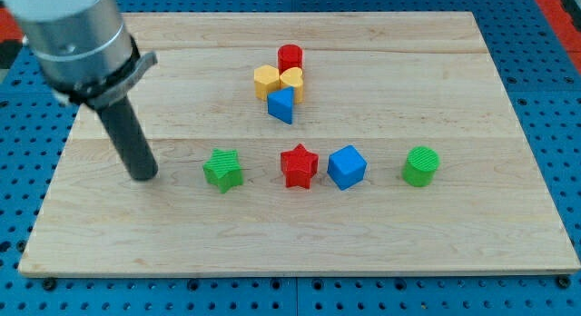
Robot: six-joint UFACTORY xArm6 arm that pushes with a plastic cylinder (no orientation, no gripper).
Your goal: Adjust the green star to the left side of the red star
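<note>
The green star (222, 169) lies on the wooden board, to the view's left of the red star (299, 165), with a gap of about one block width between them. My tip (143, 175) rests on the board to the view's left of the green star, apart from it. The rod rises from the tip up and to the left toward the grey arm body at the view's top left.
A blue cube (346, 166) sits just to the red star's right. A green cylinder (420, 165) stands further right. Above, a cluster holds a red cylinder (290, 57), a yellow hexagon (266, 79), a yellow block (292, 79) and a blue triangle (281, 105).
</note>
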